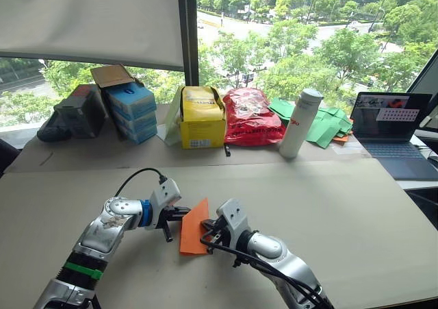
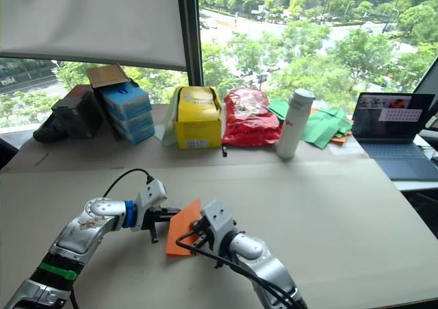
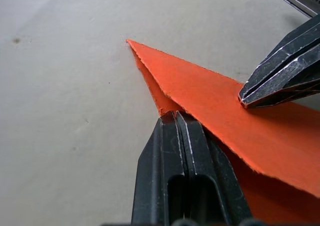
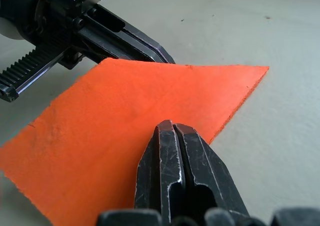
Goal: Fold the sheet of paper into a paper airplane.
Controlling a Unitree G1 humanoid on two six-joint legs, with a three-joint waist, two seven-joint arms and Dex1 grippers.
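Lower centre: my left tool, fingers pressed together, meets the sheet of paper; my right tool, likewise closed, presses its top.

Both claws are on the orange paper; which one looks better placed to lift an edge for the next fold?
Probably the left claw: its shut tips sit at the folded edge of the orange paper, while the right claw presses down on the flat face.

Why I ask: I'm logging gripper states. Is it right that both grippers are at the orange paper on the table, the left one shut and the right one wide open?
Not quite. The right gripper is shut too: the right wrist view shows its two fingers pressed together with their tips on the orange paper. The rest holds: the left gripper is shut, at the paper's edge on the table.
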